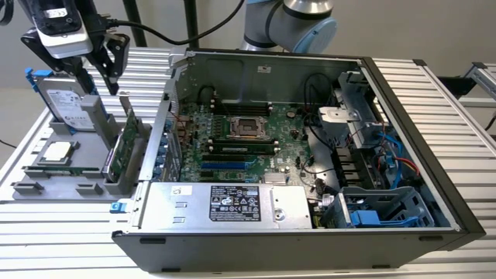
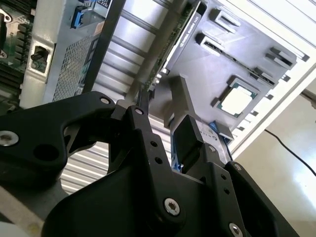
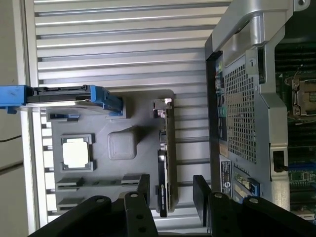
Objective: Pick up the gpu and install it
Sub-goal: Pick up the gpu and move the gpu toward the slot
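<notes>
The gpu (image 1: 122,145) stands on its edge in a slot of the grey parts tray (image 1: 46,189), just beside the open computer case (image 1: 310,145). In both wrist views it is seen edge-on as a thin green and black strip (image 3: 166,158) (image 2: 170,44). My gripper (image 1: 109,87) hangs above the card's far end, fingers pointing down, open and empty. In the first wrist view the gripper (image 3: 173,193) straddles the card's line, one finger on each side, apart from it. The second wrist view has the gripper (image 2: 162,118) above the card too.
A silver hard drive with blue rails (image 1: 68,103) stands upright in the tray behind the card. A processor chip (image 1: 57,151) and a memory stick (image 1: 62,170) lie in the tray. The case wall (image 3: 237,123) rises close beside the card. Blue slots (image 1: 225,165) sit on the motherboard.
</notes>
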`<state>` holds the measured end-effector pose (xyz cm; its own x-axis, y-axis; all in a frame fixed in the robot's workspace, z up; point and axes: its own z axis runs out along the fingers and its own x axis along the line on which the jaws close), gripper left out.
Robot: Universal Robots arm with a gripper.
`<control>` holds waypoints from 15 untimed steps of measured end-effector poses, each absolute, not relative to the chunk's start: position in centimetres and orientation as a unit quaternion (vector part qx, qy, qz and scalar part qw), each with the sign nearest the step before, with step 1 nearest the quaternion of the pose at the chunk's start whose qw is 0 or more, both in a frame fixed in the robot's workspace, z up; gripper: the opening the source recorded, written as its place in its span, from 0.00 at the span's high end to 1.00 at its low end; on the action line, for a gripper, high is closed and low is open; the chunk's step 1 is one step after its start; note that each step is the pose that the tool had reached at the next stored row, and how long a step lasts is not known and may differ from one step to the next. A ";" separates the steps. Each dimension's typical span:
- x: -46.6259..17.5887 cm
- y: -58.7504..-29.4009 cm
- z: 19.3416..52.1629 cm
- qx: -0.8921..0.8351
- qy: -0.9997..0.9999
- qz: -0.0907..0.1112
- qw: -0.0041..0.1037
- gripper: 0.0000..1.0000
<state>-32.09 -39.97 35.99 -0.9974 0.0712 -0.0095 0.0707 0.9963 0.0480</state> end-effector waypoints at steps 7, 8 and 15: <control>-32.1 -40.0 35.9 0.035 0.999 0.024 0.006 0.00; -32.1 -40.0 35.9 0.035 0.999 0.024 0.006 0.00; -32.1 -40.0 35.5 0.035 0.999 0.024 0.006 0.00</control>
<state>-32.08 -39.97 35.50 -0.9974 0.0711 -0.0095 0.0706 0.9963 0.0481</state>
